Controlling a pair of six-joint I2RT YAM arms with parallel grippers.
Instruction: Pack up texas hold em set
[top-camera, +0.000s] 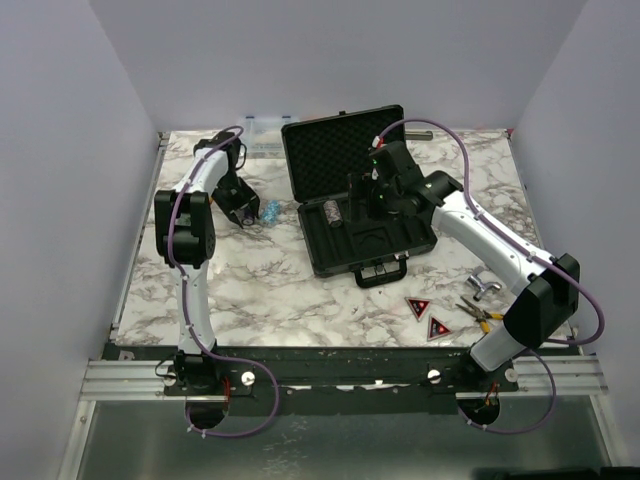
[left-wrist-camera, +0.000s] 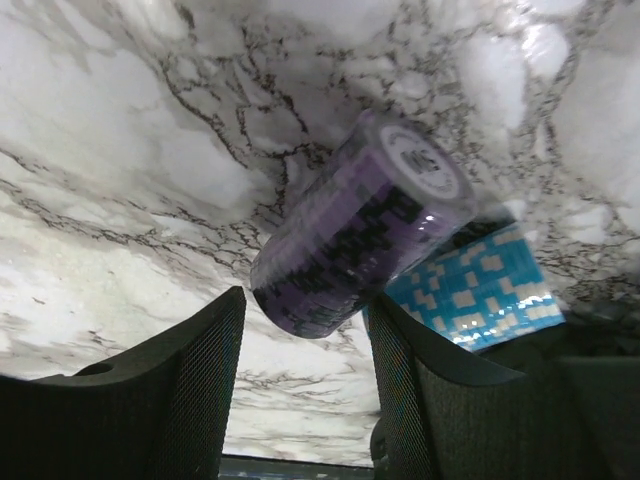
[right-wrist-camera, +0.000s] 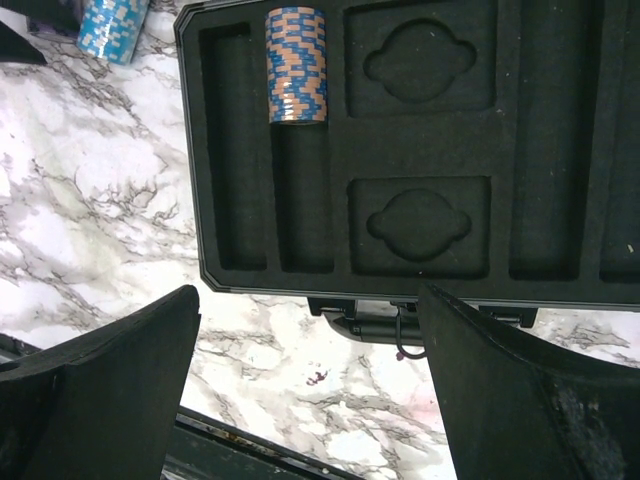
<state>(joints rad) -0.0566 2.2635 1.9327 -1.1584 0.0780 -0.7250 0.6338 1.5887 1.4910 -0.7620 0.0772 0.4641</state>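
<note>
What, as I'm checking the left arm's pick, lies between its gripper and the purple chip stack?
Nothing visible: the purple chip stack lies right before the half-open left gripper, the blue stack beyond it.

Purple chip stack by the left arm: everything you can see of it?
The purple chip stack is a short cylinder of glossy purple chips with black edge blocks; the end chip has a pale round label. It is tipped up, its label end raised off the marble table, up-right in the left wrist view. A blue chip stack lies close beside it, partly behind. The purple stack's lower end sits between the half-open fingers of the left end effector; contact is unclear.
</note>
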